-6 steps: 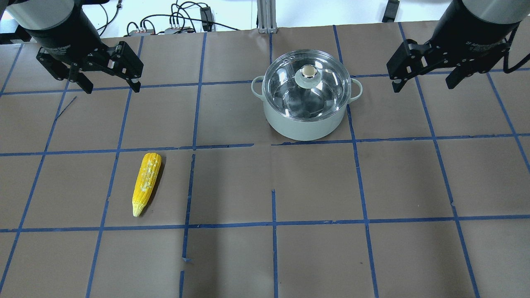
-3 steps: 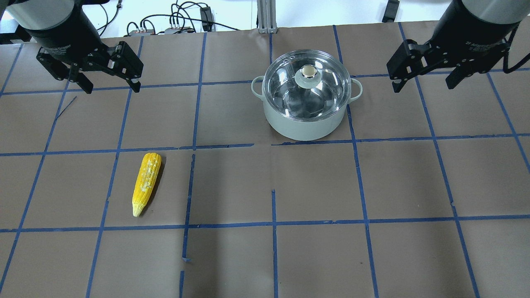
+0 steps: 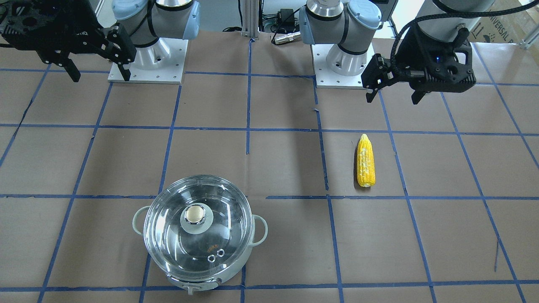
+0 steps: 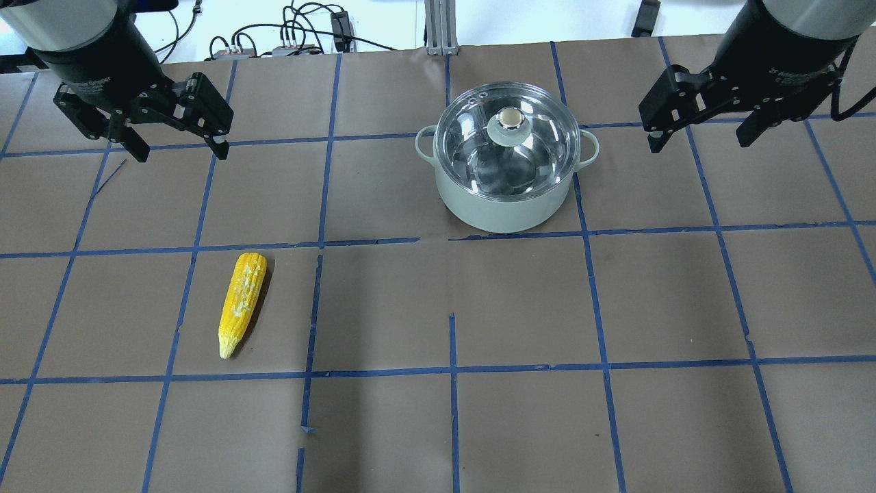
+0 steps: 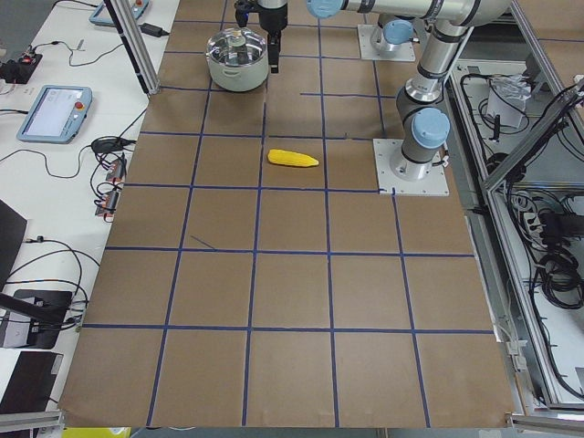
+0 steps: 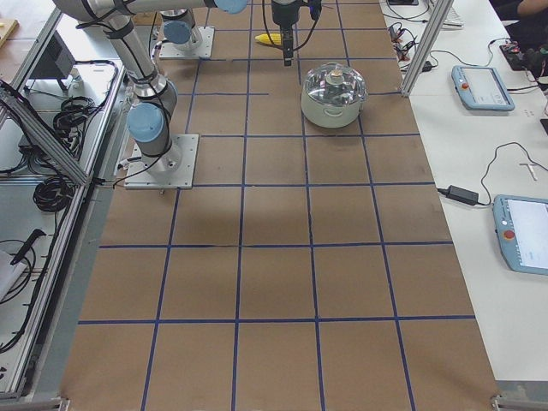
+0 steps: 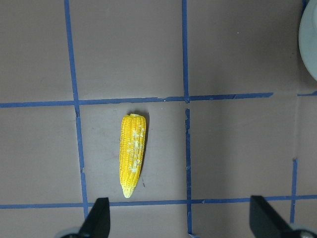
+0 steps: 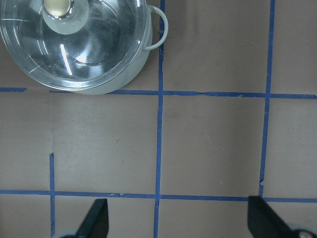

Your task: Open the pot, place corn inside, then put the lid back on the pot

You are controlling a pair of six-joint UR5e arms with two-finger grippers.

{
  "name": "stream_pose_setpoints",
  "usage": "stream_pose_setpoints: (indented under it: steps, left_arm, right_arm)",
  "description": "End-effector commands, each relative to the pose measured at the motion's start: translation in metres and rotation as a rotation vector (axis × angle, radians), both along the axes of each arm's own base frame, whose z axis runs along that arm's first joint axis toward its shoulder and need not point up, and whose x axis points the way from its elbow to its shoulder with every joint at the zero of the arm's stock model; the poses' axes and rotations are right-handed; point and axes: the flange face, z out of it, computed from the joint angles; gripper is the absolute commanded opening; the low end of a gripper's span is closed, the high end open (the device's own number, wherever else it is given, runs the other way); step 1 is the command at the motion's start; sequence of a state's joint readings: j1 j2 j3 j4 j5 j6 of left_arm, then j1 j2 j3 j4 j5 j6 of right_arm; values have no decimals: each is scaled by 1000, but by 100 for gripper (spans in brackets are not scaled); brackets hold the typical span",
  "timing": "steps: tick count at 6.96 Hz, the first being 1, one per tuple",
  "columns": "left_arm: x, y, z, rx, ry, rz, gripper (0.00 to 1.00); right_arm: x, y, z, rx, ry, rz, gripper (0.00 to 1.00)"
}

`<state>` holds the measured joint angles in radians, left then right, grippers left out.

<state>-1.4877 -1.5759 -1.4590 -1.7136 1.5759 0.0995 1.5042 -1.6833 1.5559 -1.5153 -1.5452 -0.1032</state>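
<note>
The pot (image 4: 505, 205) stands at the table's far centre-right with the glass lid (image 4: 479, 147) on it and the beige-topped knob (image 4: 510, 119) upright. The corn (image 4: 241, 301) lies on the brown table at near left, tip toward the robot. My left gripper (image 4: 181, 152) hangs open and empty above the table, nearly over the corn; its wrist view shows the corn (image 7: 132, 154) between and ahead of its fingers. My right gripper (image 4: 698, 142) hangs open and empty to the right of the pot; its wrist view shows the pot (image 8: 124, 74) at upper left.
Brown paper with a blue tape grid covers the table. Cables and small boxes (image 4: 294, 41) lie past the far edge beside an aluminium post (image 4: 441, 27). The two arm bases (image 3: 147, 63) (image 3: 343, 63) are bolted on the robot's side.
My left gripper has shifted slightly left and turned a little. The right gripper, pot, lid and corn have not moved.
</note>
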Motion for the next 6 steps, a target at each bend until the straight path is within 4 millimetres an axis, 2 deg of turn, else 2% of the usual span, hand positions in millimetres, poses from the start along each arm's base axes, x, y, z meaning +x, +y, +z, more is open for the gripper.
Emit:
stream_pose_setpoints:
  steps: [1,2,3,5,6]
  left_arm:
    - [0,1,0,2,2,3,100]
    - [-1,1,0,0,4,3,100]
    - [-1,1,0,0,4,3,100]
    - [-1,1,0,0,4,3,100]
    - [-1,1,0,0,4,3,100]
  right_arm:
    - [0,0,-1,0,0,2,100]
    - [5,-9,-7,3,-14,10,100]
    - [22,-26,-15,-21,-18,44,99]
    - [59,-99,-29,-31,-25,99,99]
    - [79,-138,-48,-11,-28,111,98]
